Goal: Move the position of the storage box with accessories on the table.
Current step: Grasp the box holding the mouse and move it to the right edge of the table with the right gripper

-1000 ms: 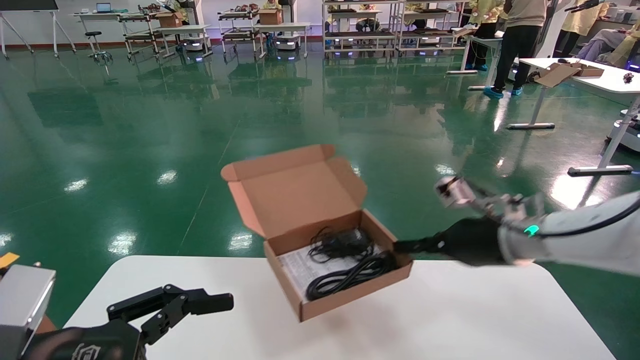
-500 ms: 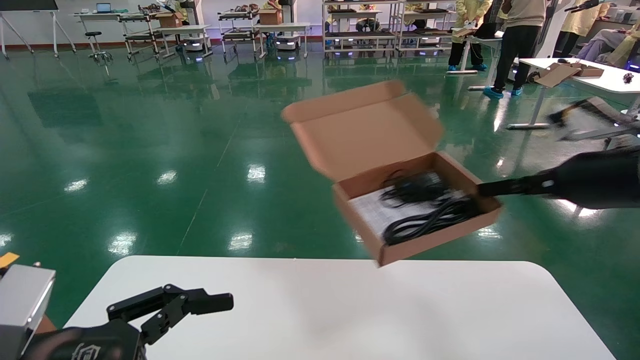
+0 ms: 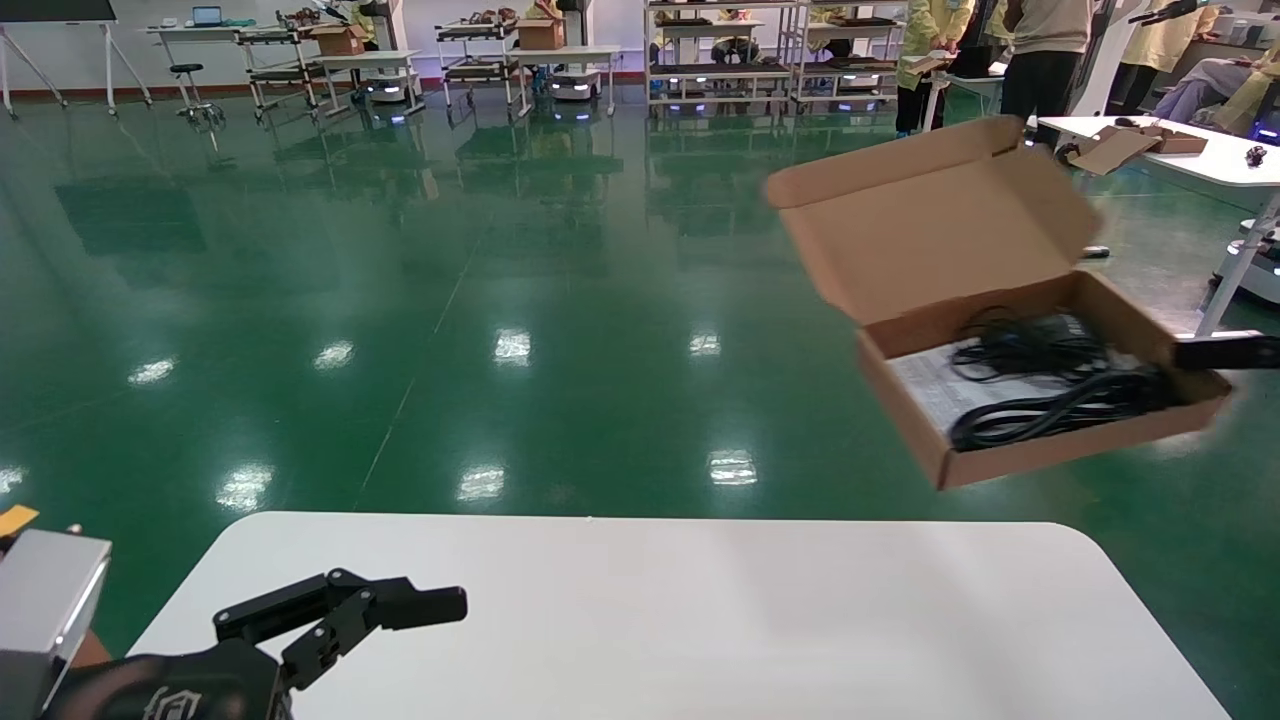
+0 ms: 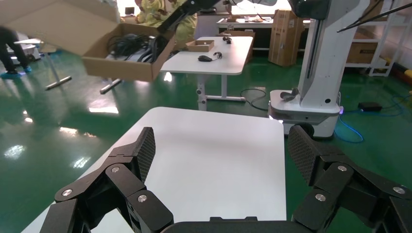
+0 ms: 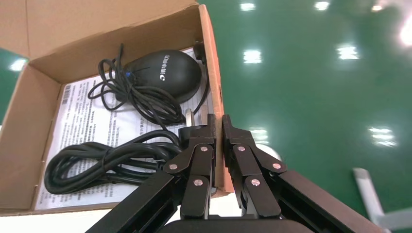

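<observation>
The right gripper [image 5: 218,127] pinched the side wall of the storage box [image 3: 1010,290], holding it, lid up, beyond the table [image 3: 700,610]; the left gripper [image 4: 221,155] hung wide open, empty.

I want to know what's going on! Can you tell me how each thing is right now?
Box: lid open, held in the air past the table's right far corner.
Cables: coiled inside the box, on a printed sheet.
Mouse: inside the box.
Right gripper: shut on the box's side wall.
Left gripper: open, empty, over the table.
</observation>
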Tool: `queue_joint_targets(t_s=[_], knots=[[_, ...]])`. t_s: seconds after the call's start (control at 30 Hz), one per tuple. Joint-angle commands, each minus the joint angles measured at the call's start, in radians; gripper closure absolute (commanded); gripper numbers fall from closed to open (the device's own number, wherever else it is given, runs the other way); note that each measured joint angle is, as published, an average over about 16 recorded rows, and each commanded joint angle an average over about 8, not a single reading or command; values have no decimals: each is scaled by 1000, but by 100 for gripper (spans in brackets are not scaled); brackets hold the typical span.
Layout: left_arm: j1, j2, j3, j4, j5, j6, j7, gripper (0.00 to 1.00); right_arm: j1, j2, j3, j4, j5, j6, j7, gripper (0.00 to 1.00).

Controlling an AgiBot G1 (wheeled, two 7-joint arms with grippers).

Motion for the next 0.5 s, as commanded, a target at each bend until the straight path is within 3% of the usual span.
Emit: queue_joint_targets(t_s=[0.03,0.5], knots=[[0,0,0,0,0,0,0,0,2,16,-3,-7,-4,18,-8,100],[0,0,0,0,0,0,0,0,-178,64,38,-43,53,125,-64,100]])
